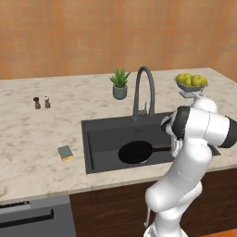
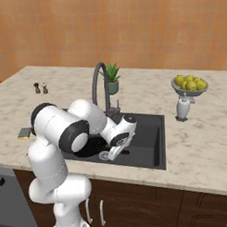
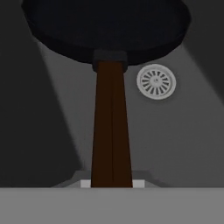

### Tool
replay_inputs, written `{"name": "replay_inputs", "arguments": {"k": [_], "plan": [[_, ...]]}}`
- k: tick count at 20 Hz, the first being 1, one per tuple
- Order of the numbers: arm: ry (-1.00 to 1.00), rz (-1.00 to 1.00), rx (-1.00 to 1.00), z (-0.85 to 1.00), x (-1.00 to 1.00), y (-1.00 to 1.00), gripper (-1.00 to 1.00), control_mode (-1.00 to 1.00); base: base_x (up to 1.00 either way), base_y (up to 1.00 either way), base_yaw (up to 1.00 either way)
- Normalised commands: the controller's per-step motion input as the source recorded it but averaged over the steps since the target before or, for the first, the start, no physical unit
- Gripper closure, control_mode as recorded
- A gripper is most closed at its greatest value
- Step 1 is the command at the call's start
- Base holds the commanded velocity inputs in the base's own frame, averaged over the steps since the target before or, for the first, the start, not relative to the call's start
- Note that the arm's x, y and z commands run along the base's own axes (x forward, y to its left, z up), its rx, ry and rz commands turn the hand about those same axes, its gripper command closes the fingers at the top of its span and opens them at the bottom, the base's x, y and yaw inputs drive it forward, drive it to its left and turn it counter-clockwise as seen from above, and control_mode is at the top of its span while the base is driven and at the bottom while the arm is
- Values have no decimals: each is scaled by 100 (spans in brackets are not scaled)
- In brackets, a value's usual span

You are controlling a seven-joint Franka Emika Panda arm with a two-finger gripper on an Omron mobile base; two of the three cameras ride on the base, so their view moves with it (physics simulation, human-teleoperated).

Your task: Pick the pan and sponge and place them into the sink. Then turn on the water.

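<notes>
The pan (image 3: pixel 105 26) hangs low inside the sink (image 1: pixel 99 134), its dark handle (image 3: pixel 111 127) clamped at the near end between the gripper (image 3: pixel 112 183) fingers. In the hand view the handle runs straight from the gripper toward twelve o'clock to the round black bowl, with the metal drain (image 3: pixel 156 81) at about one o'clock, just beside the rim. Whether the pan touches the basin floor cannot be told. The sponge (image 1: pixel 65 152) lies on the marble counter (image 1: pixel 37 134), at nine o'clock from the sink, well apart from the arm. The gooseneck faucet (image 1: pixel 143 92) stands behind the basin, no water running; a potted plant (image 1: pixel 120 84) and fruit bowl (image 1: pixel 190 82) sit farther back.
</notes>
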Motion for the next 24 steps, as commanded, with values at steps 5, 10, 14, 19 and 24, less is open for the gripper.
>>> {"name": "replay_inputs", "arguments": {"k": [5,10,14,19,24], "plan": [[1,-2,0,-19,32,-38,100,-100,0,0,0],[-8,0,0,-51,-11,-22,100,-100,0,0,0],[-4,1,-1,-50,3,0,100,-100,0,0,0],[-1,0,-10,-80,-6,7,100,-100,0,0,0],[-9,-4,-19,-85,-33,25,100,-100,0,0,0]]}}
